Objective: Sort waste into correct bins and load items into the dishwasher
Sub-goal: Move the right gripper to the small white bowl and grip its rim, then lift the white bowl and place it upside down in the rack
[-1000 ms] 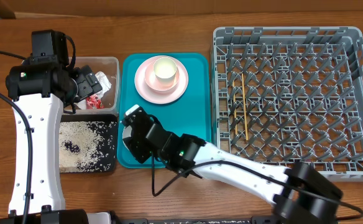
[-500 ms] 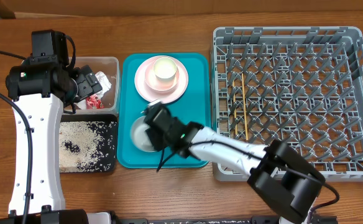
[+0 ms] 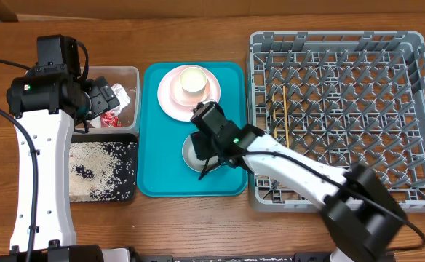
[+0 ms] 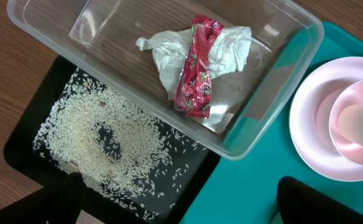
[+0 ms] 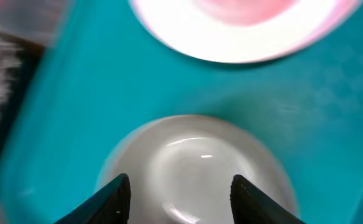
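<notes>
**Operator:** Where is the right gripper (image 3: 200,149) sitting, and how are its fingers set?

**Technician:** It is hanging over the pale grey bowl (image 3: 188,154). The bowl is resting on the teal tray (image 3: 158,178), in the half nearer the robot. In the right wrist view the fingers (image 5: 116,199) are standing apart, with the inside of the bowl showing between them. That view is blurred, so whether they are touching the bowl cannot be told.

**Operator:** And the left gripper (image 4: 178,190)?

**Technician:** It is hovering above the clear tub (image 4: 275,87) and the black tray (image 4: 197,171). Its fingers are spread wide and are gripping nothing.

**Operator:** Where is the waste lying?

**Technician:** The crumpled napkin (image 4: 228,46) is lying in the clear tub, and the red-and-white wrapper (image 4: 197,68) is lying on top of it. The rice scraps (image 4: 101,140) are lying scattered across the black tray, which is sitting just beside the tub.

**Operator:** Where are the remaining items?

**Technician:** The white plate (image 3: 163,91) is sitting at the far end of the teal tray. It is carrying the pink dish (image 3: 176,93), with the small cup (image 3: 193,80) on top. The chopsticks (image 3: 286,124) are lying in the left part of the grey dish rack (image 3: 336,38), which is standing just to the right of the teal tray.
</notes>
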You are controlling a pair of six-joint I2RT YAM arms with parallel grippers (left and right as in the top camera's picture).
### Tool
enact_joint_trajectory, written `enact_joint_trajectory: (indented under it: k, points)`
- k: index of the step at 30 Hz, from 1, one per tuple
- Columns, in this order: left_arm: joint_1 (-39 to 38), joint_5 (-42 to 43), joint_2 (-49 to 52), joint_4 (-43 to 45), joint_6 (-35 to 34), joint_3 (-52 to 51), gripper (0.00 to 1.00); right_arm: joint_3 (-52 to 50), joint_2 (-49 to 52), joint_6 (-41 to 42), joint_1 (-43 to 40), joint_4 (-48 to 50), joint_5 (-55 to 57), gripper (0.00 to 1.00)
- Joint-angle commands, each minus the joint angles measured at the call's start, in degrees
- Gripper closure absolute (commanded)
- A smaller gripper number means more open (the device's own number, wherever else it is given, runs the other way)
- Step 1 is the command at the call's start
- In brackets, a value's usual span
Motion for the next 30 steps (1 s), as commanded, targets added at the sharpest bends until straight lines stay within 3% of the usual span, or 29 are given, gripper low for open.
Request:
enact_joint_trajectory:
  k: [1,9,20,26,30]
  points:
    - [0.2,-0.5,-0.5,0.1,0.7,0.6,0.00,2.1,-3.2,0.0,2.7,0.2,-6.3,0.47]
    - [0.2,-0.5,-0.5,0.1,0.7,0.6,0.00,2.1,2.2,-2.1,8.1,1.0,0.5,0.47]
    - [0.2,-0.5,-0.5,0.1,0.7,0.6,0.00,2.0,5.7,-2.8,8.5,1.2,4.0,0.48]
    - [0.2,-0.5,-0.5,0.1,0.7,0.6,0.00,2.0,7.4,-2.8,8.5,0.2,4.0,0.59]
    - [0.2,-0.5,-0.5,0.1,0.7,0.6,0.00,2.2,6.9,-2.8,8.5,0.0,3.3,0.83]
